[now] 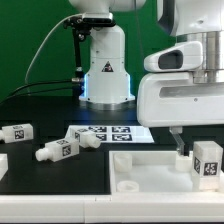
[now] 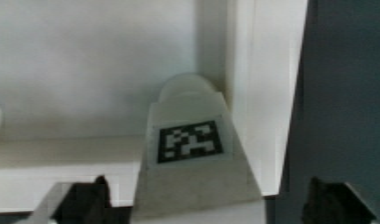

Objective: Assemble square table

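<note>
Close view from the wrist camera, looking along a white peg leg (image 2: 192, 105) that sits between the two dark fingertips (image 2: 91, 200) of the gripper (image 2: 205, 203). Each fingertip stands a little off the leg's side, with a thin strip of pale surface showing in each gap. The leg carries a black-and-white square tag (image 2: 190, 142) facing the camera, and its rounded far end reaches into an inner corner of the white surface (image 2: 80, 70), where two raised edges meet. Beyond one thick edge lies the dark table surface (image 2: 350, 90). The picture is slightly blurred
</note>
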